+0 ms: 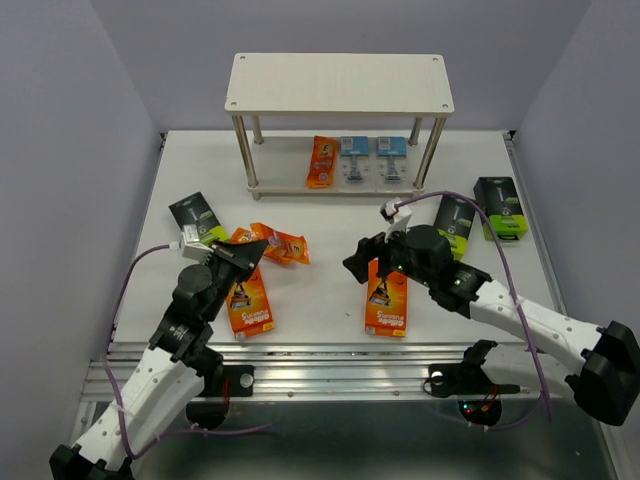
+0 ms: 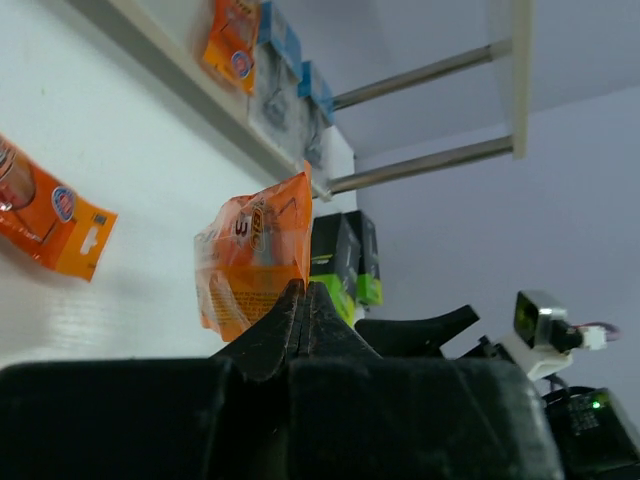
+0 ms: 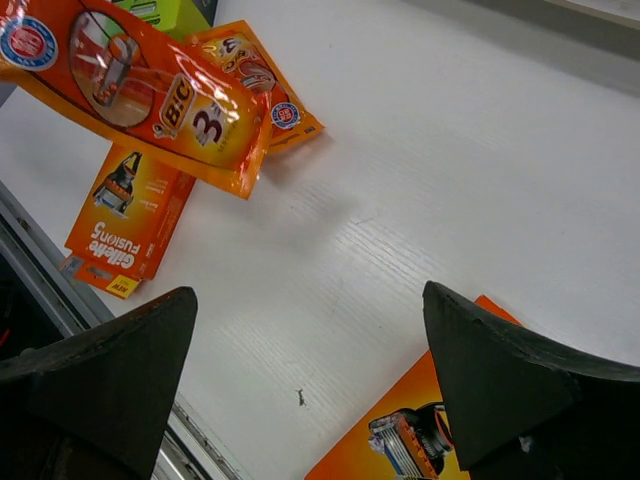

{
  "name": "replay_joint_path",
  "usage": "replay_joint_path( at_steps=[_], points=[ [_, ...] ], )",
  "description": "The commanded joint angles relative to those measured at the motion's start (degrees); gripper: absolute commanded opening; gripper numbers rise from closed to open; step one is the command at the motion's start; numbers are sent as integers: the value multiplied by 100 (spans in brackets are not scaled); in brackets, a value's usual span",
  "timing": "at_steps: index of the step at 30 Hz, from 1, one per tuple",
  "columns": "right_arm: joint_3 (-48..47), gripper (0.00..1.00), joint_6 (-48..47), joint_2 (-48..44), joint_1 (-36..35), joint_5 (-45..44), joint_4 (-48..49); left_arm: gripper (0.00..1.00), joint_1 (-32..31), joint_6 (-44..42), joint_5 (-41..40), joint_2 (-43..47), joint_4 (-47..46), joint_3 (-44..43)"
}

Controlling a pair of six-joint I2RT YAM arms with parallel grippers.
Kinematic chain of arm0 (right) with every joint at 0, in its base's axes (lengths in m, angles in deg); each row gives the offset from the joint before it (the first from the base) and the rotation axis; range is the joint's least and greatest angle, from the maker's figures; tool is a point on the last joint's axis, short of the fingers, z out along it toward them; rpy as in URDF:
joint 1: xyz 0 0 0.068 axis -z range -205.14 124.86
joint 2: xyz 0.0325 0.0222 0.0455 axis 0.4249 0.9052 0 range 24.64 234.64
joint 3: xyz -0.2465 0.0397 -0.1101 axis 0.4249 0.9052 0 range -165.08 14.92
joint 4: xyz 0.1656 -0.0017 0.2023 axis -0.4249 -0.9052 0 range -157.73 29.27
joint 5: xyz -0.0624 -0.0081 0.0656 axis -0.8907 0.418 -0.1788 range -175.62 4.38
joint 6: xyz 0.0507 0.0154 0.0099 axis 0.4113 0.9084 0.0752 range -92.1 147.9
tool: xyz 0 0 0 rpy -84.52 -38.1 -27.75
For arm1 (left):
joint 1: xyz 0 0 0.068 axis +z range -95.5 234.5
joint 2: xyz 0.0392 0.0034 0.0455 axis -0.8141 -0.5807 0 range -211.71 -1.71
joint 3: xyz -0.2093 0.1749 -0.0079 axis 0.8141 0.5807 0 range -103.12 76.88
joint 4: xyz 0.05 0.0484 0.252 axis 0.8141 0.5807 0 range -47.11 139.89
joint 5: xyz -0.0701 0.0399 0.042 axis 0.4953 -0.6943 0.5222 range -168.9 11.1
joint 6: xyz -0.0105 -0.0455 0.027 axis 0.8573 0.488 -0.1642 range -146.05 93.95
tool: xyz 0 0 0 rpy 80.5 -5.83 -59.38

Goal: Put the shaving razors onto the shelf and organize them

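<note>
My left gripper [image 1: 260,247] [image 2: 303,285] is shut on the edge of an orange foil razor packet [image 2: 255,255] [image 1: 286,247] and holds it well above the table. The packet also shows in the right wrist view [image 3: 150,90], with a second orange packet [image 3: 262,82] beside it. My right gripper [image 1: 360,262] [image 3: 310,295] is open and empty over bare table, next to a flat orange box [image 1: 387,297] [image 3: 420,440]. The shelf [image 1: 340,82] stands at the back. Its lower board holds an orange packet [image 1: 322,162] and two blue blister packs [image 1: 353,160].
Another flat orange box [image 1: 247,302] [image 3: 125,220] lies under the left arm. One black-and-green box [image 1: 197,220] lies at the left and two [image 1: 455,225] [image 1: 500,207] at the right. An orange packet [image 2: 50,215] lies on the table.
</note>
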Motion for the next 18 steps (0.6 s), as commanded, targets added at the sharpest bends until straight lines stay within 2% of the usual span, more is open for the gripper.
replay_joint_path(
  at_steps=[1, 3, 9, 18],
  points=[
    [5, 100, 94, -215, -36, -383, 246, 0, 7, 258, -680, -54, -739, -406],
    [5, 100, 128, -241, -36, -531, 246, 0, 7, 416, -900, -220, -845, -494],
    [-57, 100, 120, -286, -36, -717, 264, 0, -11, 935, -2217, -809, -1293, -793],
    [-162, 100, 68, -171, -36, -1033, 255, 0, -81, 1269, -3247, -2038, -1882, -1478]
  ],
)
